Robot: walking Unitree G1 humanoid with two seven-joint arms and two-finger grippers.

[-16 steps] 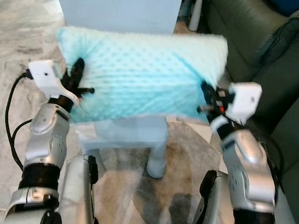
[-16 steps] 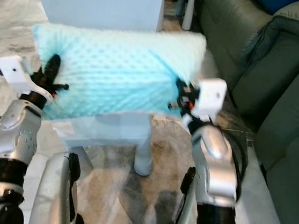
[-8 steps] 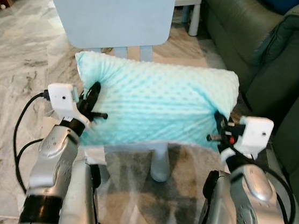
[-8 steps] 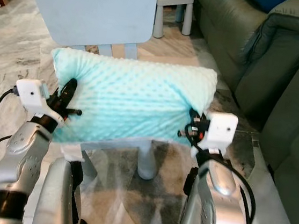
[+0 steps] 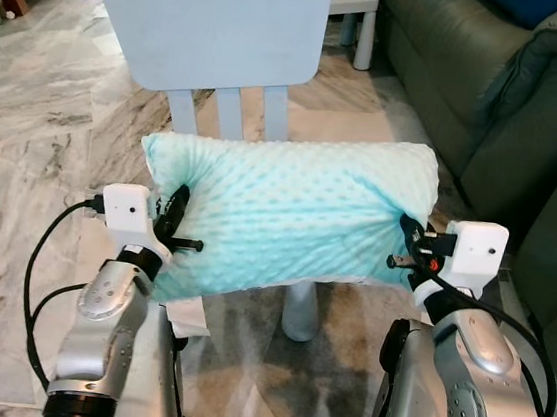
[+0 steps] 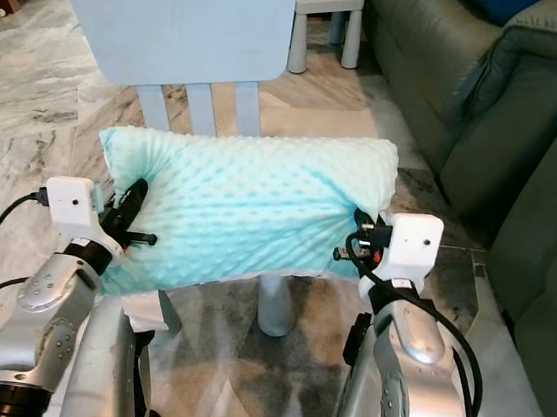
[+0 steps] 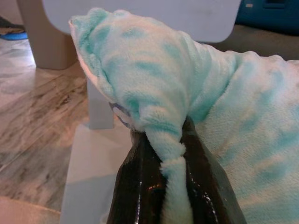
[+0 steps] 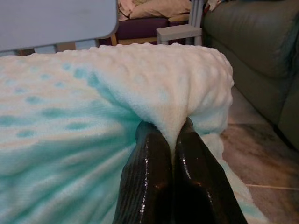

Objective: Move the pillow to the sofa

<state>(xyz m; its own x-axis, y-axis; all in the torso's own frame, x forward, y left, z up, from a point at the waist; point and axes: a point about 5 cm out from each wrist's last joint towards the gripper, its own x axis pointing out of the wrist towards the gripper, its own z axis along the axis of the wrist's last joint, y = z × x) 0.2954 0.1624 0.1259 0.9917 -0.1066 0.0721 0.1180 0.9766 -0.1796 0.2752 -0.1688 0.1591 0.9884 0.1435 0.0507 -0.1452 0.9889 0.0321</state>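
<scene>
A light teal dotted pillow hangs between my two arms, lifted off the seat of a small pale blue chair. My left gripper is shut on the pillow's left edge; in the left wrist view its fingers pinch a fold of the fabric. My right gripper is shut on the right edge, and its fingers clamp the plush there. The dark green sofa stands to my right.
The chair's seat and a leg show under the pillow. A small white stool stands behind the chair near the sofa. Marble floor lies open on the left.
The pillow has come down and nearer to me with both grippers still clamped on it. More of the chair's backrest and slats shows above it.
</scene>
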